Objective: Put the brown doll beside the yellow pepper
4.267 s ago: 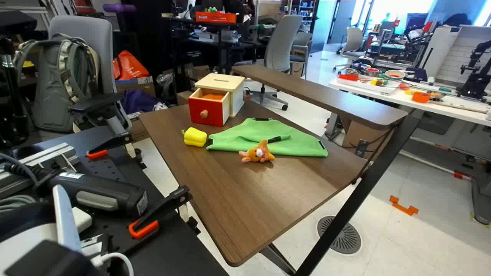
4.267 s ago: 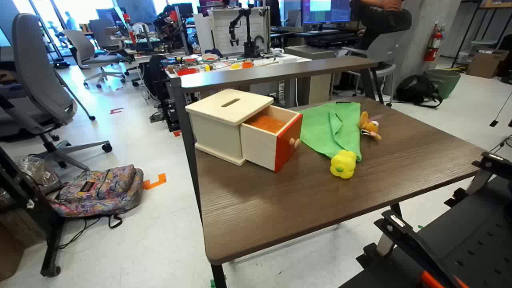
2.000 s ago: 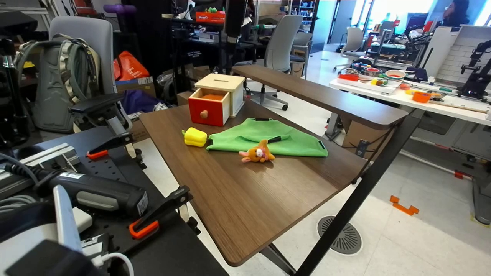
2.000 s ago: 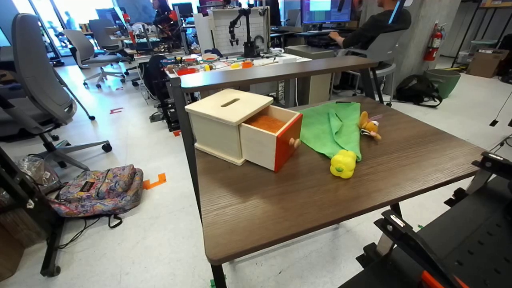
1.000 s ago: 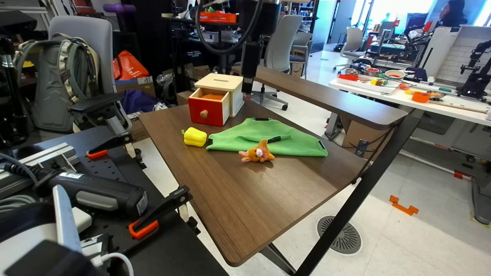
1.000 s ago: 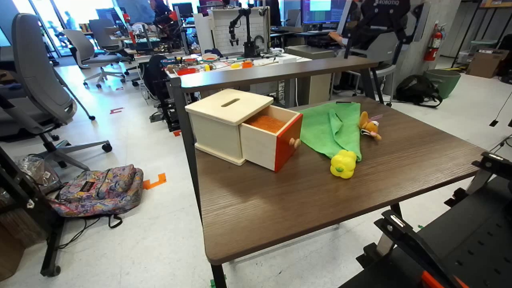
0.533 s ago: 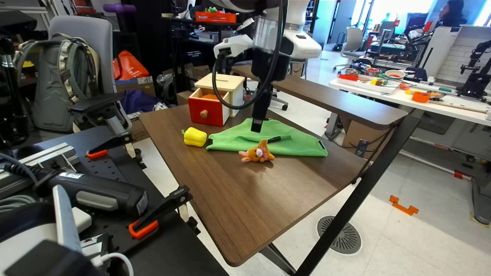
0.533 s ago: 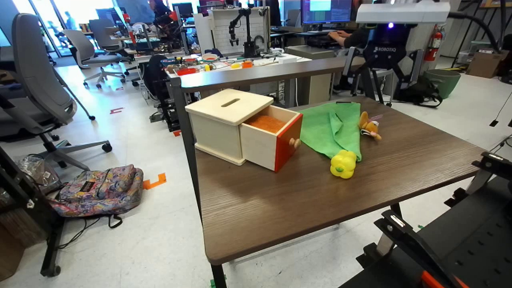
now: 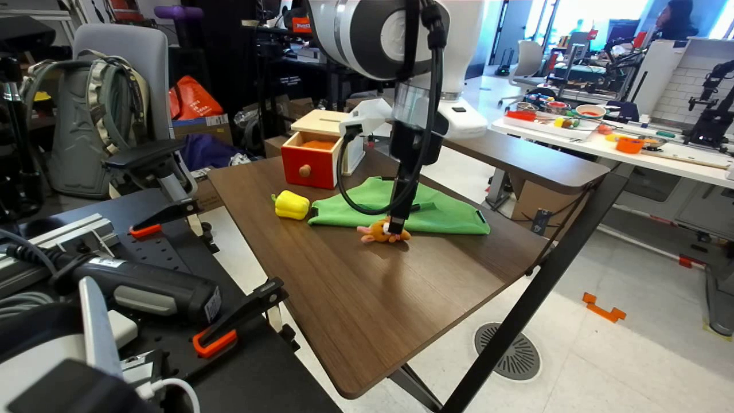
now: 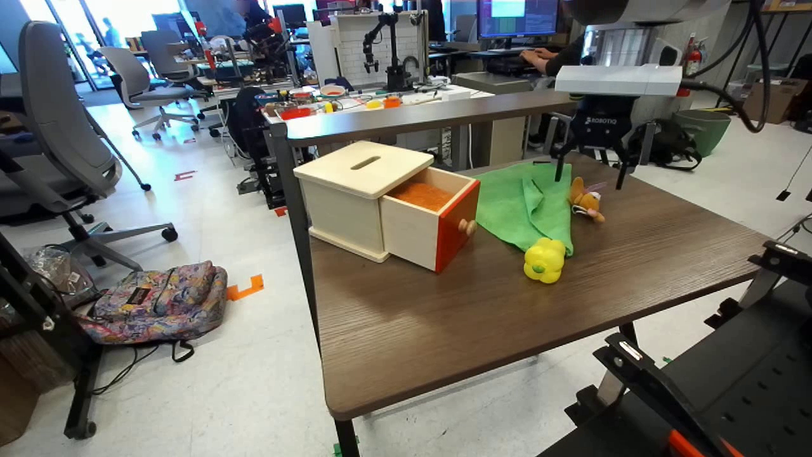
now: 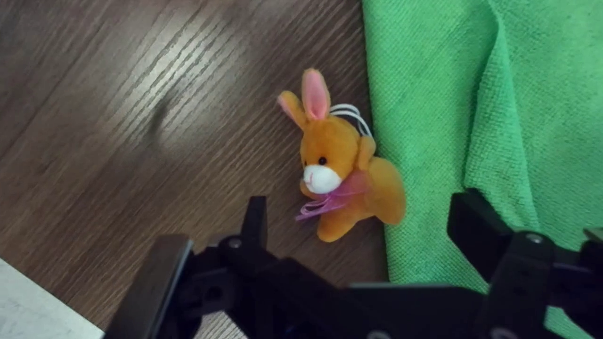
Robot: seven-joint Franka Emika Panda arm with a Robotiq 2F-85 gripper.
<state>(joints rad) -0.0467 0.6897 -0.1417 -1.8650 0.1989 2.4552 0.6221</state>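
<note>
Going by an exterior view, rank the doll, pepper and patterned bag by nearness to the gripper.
1. Doll: on the table, just below the open gripper.
2. Pepper: on the table, below and left of the doll in the picture.
3. Patterned bag: on the floor, toward the picture's left.

In an exterior view, white capital "ROBOTIQ" lettering [image 10: 601,120] on the black hand [image 10: 590,181].

Pale floor [image 10: 254,393], grey chairs [image 10: 66,108], white desk [image 9: 676,167], and bright glare, probably far windows [image 9: 613,8].

in an exterior view, the jaws partly hide the brown doll [image 9: 376,230].
</note>
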